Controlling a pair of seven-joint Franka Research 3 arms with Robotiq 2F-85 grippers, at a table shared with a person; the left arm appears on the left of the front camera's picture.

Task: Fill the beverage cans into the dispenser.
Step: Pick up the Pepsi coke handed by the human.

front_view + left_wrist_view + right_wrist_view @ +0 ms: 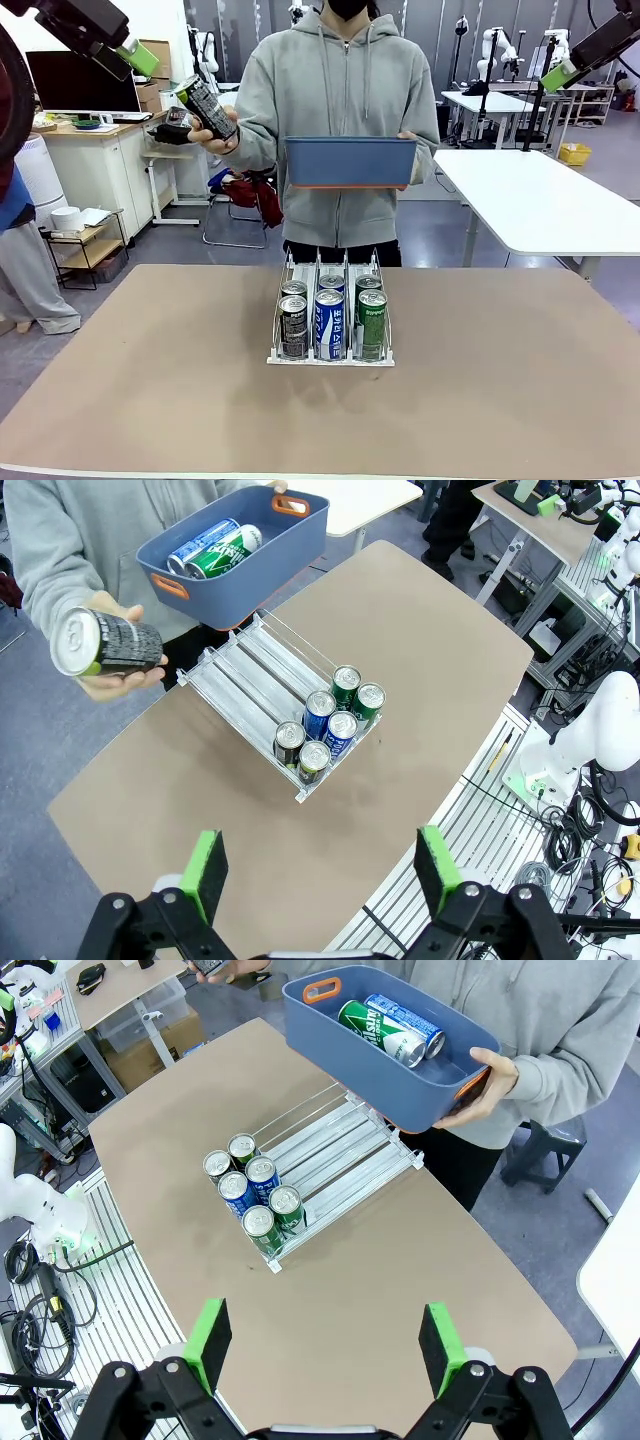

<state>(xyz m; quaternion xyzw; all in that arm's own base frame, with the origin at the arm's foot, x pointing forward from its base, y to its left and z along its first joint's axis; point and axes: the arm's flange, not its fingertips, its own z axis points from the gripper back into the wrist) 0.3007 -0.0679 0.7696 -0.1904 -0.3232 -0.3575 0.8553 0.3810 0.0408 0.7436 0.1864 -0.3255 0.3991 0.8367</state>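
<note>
The black can (207, 107) lies tilted in the person's hand (218, 138), raised beside the shoulder and well above the table (150, 400), its silver top turned up and towards the robot's left. It is a slim, thin-walled cylinder. It is stiff along its length and probably heavy if full, but smooth, so it may slip, and a hard squeeze could dent it. The best hold looks like mid-body, pads across the round wall, clear of the person's fingers wrapped under it. Six more cans (329, 323) stand upright at the front lip of the dispenser (340, 1150), two to a lane: black, blue and green. The rear of each lane is free. A green and a blue can lie on their sides in the blue bin (350, 1060), which the person's other hand (490, 1080) holds up beyond the dispenser's rear end. The left gripper (320, 868) and the right gripper (325, 1342) both hang high over the table, jaws spread wide, holding nothing
</note>
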